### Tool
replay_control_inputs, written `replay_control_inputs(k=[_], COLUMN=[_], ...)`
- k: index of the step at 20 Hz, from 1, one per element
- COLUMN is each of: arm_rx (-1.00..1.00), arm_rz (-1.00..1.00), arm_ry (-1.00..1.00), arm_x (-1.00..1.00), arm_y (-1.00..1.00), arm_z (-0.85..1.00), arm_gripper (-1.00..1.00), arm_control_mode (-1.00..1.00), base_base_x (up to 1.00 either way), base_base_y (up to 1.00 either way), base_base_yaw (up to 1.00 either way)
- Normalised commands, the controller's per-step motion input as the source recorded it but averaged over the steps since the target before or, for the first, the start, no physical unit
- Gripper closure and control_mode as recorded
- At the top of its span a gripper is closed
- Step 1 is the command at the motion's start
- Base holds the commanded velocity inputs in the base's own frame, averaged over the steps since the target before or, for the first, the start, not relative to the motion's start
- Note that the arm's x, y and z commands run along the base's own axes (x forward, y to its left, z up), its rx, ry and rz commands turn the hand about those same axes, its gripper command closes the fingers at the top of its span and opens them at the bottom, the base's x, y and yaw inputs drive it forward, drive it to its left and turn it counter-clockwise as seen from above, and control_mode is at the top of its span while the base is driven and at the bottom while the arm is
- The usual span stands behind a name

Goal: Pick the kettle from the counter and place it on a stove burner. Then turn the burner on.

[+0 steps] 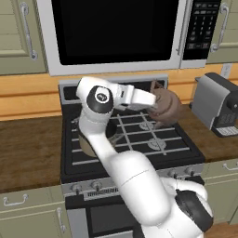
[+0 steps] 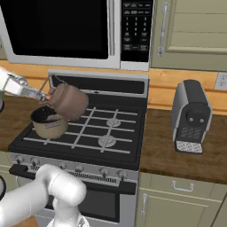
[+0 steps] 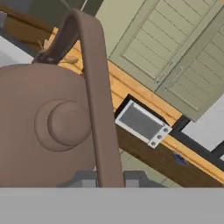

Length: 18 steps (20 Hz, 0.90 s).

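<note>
Above the stove top, the kettle (image 1: 166, 108) hangs tilted in the air, clear of the grates, carried by the pincer (image 1: 152, 103), whose jaws are drawn tight on the arched handle (image 3: 97, 109).

Left base view: the forearm reaches rightward over the cooktop; the kettle sits over the rear right part of the stove, with open grate beneath it and the front right burner (image 1: 157, 144) uncovered. To the right, the dark wood bench (image 1: 211, 142) carries a coffee machine (image 1: 218, 104), standing apart from the stove edge.

Right base view: the kettle appears over the left half of the stove, just above and behind the tan saucepan (image 2: 48, 123), which the arm mostly hides in the left view. Two burners to its right lie bare, and the knob row (image 2: 80, 169) runs along the front edge. The microwave (image 2: 66, 31) overhangs the rear.

Hand view: the knobbed lid (image 3: 65, 124) lies close under the camera, the handle rising between the finger tips; cabinet doors (image 3: 175, 57) show beyond.
</note>
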Motion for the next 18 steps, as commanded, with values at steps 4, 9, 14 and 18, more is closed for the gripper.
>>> replay_control_inputs(k=[4, 9, 14, 18], arm_rx=[0.36, 0.53, 0.29, 0.18], arm_rz=[-0.01, 0.00, 0.00, 0.00], arm_ry=[0.20, 0.21, 0.14, -0.06], arm_x=[0.00, 0.01, 0.12, 0.16], arm_y=[-1.00, -1.00, -0.45, 0.00], arm_z=[-0.12, -0.27, -0.19, -0.17], arm_gripper=[1.00, 1.00, 1.00, 1.00], arm_control_mode=[-1.00, -1.00, -1.00, -1.00], base_base_x=[0.00, 0.00, 0.00, 0.00], base_base_y=[0.00, 0.00, 0.00, 0.00], base_base_yaw=[0.00, 0.00, 0.00, 0.00])
